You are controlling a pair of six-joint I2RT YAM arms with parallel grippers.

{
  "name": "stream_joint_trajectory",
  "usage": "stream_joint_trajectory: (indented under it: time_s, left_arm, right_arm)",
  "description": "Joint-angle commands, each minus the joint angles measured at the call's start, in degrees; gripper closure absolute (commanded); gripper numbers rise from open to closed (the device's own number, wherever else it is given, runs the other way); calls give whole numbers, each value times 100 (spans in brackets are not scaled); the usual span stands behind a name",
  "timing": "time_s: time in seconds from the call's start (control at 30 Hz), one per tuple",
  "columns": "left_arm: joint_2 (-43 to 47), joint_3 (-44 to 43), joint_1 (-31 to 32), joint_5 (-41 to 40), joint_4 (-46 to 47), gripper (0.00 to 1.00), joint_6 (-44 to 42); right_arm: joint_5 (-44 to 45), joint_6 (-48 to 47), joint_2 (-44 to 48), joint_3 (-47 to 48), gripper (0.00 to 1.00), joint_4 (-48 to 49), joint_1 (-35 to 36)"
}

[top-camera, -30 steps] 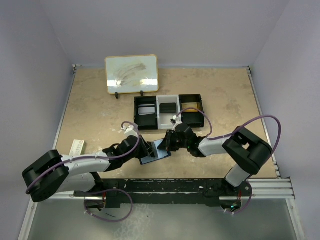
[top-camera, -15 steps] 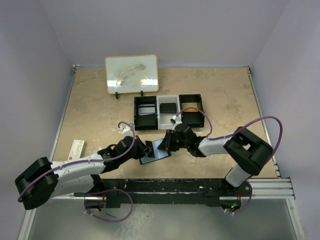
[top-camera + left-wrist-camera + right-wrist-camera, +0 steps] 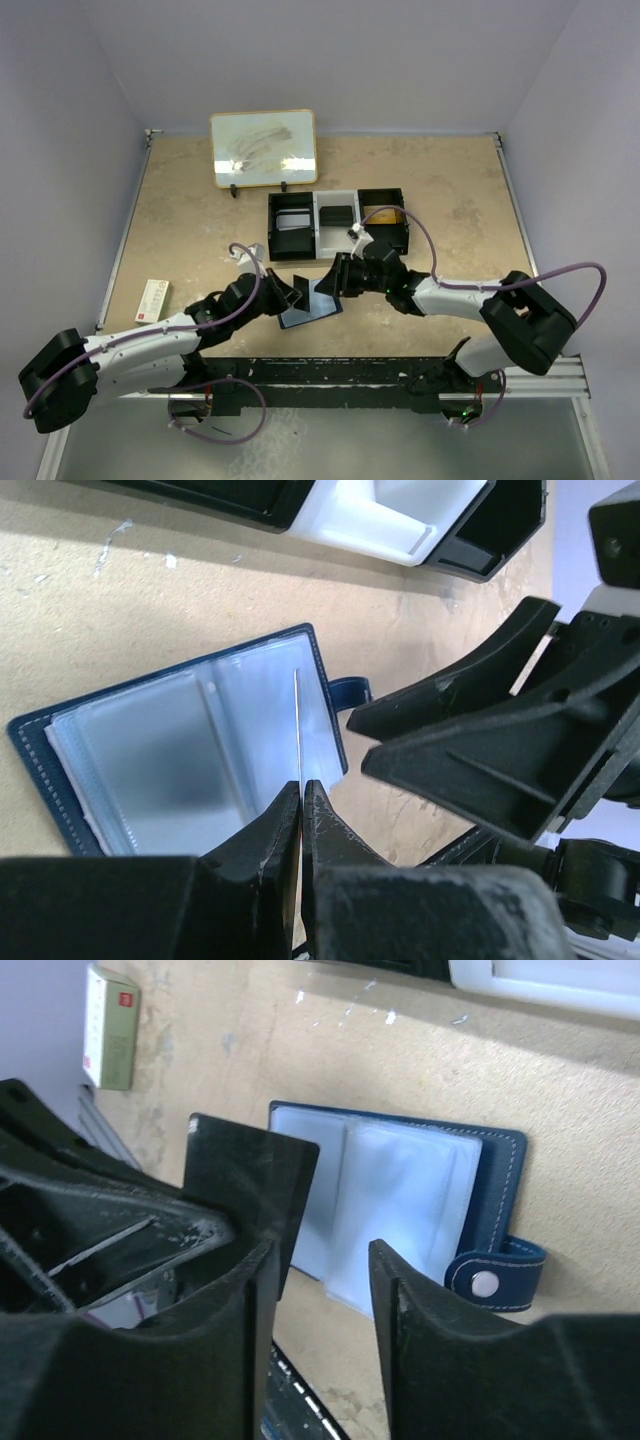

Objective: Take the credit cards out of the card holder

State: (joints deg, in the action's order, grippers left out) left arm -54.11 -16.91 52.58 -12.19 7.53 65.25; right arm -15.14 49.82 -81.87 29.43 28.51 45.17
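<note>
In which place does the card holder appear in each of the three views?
Top external: card holder lower centre, between the arms.
Left wrist: card holder left of centre, open.
Right wrist: card holder centre, open.
Shared landmark: black tray just beyond it.

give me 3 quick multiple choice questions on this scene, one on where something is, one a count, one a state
1. Where does the card holder lie?
A on the table, on the near side of the tray
B inside the tray
C against the whiteboard

2. How many compartments does the tray have?
A two
B four
C three

3. What state is the left gripper in?
A open and empty
B shut on a black card
C shut on the holder's tab

Answers:
1 A, the top view shows it lying open on the table in front of the tray.
2 C, three compartments sit side by side.
3 B, the left wrist view shows the fingers pinching the card edge-on.
</note>
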Motion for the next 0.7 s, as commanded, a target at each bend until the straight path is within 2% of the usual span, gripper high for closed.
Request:
stream_joint_trajectory:
  time_s: [0.0, 0.17, 0.4, 0.67]
  left_arm:
    - [-247, 17, -2, 153, 860, 100, -118]
    - [-417, 28, -4, 283, 1286, 100, -49]
    - [-320, 161, -2, 332, 1549, 100, 117]
    - [-323, 351, -2, 383, 1971, 100, 301]
  right_arm:
    - [-530, 215, 113, -345, 49, 769, -80]
    - [-829, 578, -81, -650, 47, 1599, -166]
    - [-1271, 1229, -560, -982, 45, 3260, -355]
    - [-1628, 1742, -1197, -1004, 49, 4609, -363]
